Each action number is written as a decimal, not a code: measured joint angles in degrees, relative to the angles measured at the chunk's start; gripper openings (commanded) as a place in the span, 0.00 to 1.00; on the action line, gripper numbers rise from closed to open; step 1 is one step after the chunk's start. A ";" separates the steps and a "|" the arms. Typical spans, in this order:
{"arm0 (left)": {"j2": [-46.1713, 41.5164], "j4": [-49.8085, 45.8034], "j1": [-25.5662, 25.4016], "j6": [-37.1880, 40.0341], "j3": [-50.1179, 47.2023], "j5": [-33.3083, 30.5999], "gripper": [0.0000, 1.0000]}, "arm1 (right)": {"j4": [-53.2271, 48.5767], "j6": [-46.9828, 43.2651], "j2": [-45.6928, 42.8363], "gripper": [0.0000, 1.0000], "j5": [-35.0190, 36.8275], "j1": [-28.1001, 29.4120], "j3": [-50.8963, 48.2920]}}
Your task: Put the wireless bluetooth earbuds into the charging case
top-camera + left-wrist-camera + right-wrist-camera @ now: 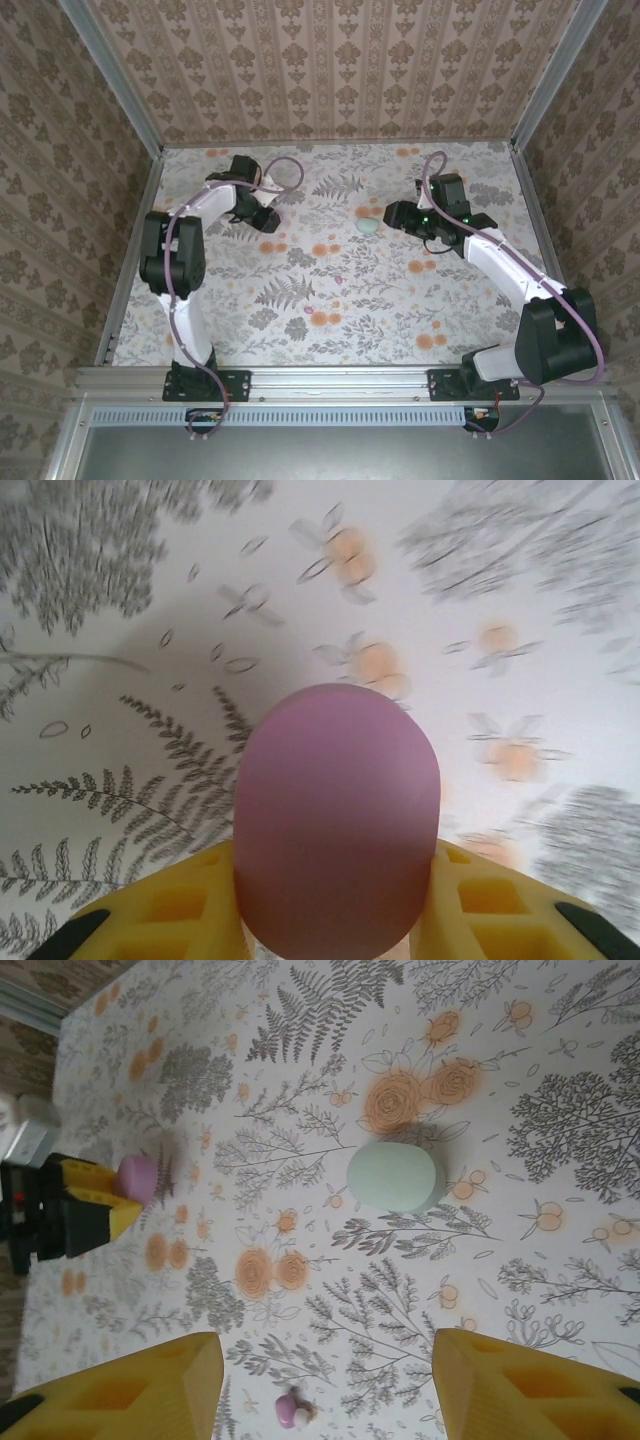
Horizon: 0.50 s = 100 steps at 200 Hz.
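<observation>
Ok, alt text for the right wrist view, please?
A mint oval case lies on the floral table, ahead of the right pincer, whose yellow fingers stand wide apart. A tiny pink earbud lies on the table between them, and at far left the left pincer grips a pink oval case.

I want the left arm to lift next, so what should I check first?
1. pink case sits between the fingers of the left gripper: ok.
2. Grip centred on the pink case: ok.
3. Pink case lid open: cannot tell.
4. right gripper open and empty: ok.
5. pink earbud lies free on the table: ok.
6. mint case apart from both grippers: ok.
</observation>
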 measured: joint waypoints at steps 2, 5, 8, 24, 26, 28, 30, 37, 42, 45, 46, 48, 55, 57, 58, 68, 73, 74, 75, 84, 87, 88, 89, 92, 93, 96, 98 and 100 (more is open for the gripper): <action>-0.57 0.13 -0.11 0.11 -0.24 0.20 0.29 | 0.02 0.07 0.00 0.59 -0.09 -0.07 0.00; -1.42 0.33 -0.33 0.24 -0.59 0.57 0.29 | 0.22 0.24 0.00 0.59 -0.46 -0.31 -0.04; -2.10 0.44 -0.46 0.39 -0.85 0.92 0.29 | 0.42 0.57 0.00 0.59 -0.94 -0.48 -0.07; -7.93 1.90 -2.14 1.55 -2.45 3.58 0.28 | 1.20 1.64 0.00 0.59 -2.99 -1.44 -0.11; -8.96 2.29 -2.47 1.81 -2.67 4.00 0.27 | 1.29 1.77 0.00 0.59 -3.30 -1.55 -0.11; -9.46 2.58 -2.71 1.92 -2.86 4.22 0.28 | 1.33 1.88 -0.02 0.59 -3.50 -1.64 -0.11; -10.32 3.08 -3.10 2.32 -3.21 4.70 0.27 | 1.44 2.08 -0.04 0.59 -4.04 -1.77 -0.11; -12.28 3.89 -3.87 3.04 -4.00 5.66 0.27 | 1.62 2.56 -0.11 0.59 -4.92 -1.99 -0.11; -13.84 4.39 -4.55 3.65 -4.72 6.51 0.27 | 1.75 2.89 -0.20 0.59 -5.64 -2.12 -0.11; -14.64 4.72 -4.94 4.09 -5.14 6.88 0.27 | 1.88 2.95 -0.22 0.59 -6.12 -2.14 -0.11; -15.02 4.87 -5.14 4.20 -5.35 7.06 0.27 | 1.92 2.95 -0.24 0.59 -6.27 -2.16 -0.11; -15.50 4.96 -5.35 4.42 -5.62 7.37 0.27 | 2.03 3.13 -0.33 0.59 -6.80 -2.19 -0.11; -17.33 5.55 -6.49 5.53 -6.67 8.46 0.27 | 2.43 3.41 -0.50 0.59 -8.09 -2.23 -0.11; -17.70 5.73 -6.78 5.79 -6.88 8.72 0.27 | 2.54 3.45 -0.57 0.59 -8.48 -2.23 -0.11; -17.88 5.81 -6.88 5.90 -7.02 8.81 0.27 | 2.60 3.52 -0.57 0.59 -8.68 -2.25 -0.11; -19.67 6.25 -8.46 7.54 -8.24 10.12 0.26 | 3.04 4.07 -0.94 0.59 -10.51 -2.32 -0.11; -20.20 6.43 -9.11 8.26 -8.68 10.62 0.26 | 3.28 4.28 -1.11 0.59 -11.43 -2.32 -0.11; -20.28 6.43 -9.22 8.39 -8.74 10.69 0.26 | 3.34 4.31 -1.16 0.59 -11.65 -2.32 -0.11; -20.37 6.45 -9.35 8.66 -8.87 10.88 0.26 | 3.41 4.35 -1.22 0.59 -11.98 -2.32 -0.09; -21.20 6.51 -11.08 10.19 -9.51 11.43 0.26 | 3.89 4.68 -1.53 0.59 -13.75 -2.32 -0.09; -21.38 6.54 -11.63 10.54 -9.68 11.54 0.26 | 3.96 4.70 -1.62 0.59 -14.21 -2.32 -0.07; -21.42 6.54 -11.74 10.67 -9.73 11.58 0.26 | 4.00 4.74 -1.64 0.59 -14.43 -2.32 -0.04; -21.53 6.54 -12.04 10.95 -9.79 11.69 0.26 | 4.04 4.79 -1.68 0.59 -14.71 -2.32 -0.02; -21.62 6.54 -12.48 11.28 -9.90 11.76 0.26 | 4.13 4.90 -1.73 0.59 -15.26 -2.32 0.02; -21.64 6.56 -12.61 11.39 -9.92 11.78 0.26 | 4.13 4.90 -1.73 0.59 -15.41 -2.32 0.04; -21.75 6.56 -12.96 11.74 -9.99 11.91 0.26 | 4.26 5.07 -1.77 0.59 -16.04 -2.32 0.15; -21.86 6.56 -13.44 12.09 -10.03 12.04 0.26 | 4.31 5.18 -1.77 0.59 -16.44 -2.32 0.20; -21.90 6.54 -13.68 12.31 -10.05 12.13 0.26 | 4.35 5.22 -1.77 0.59 -16.76 -2.32 0.28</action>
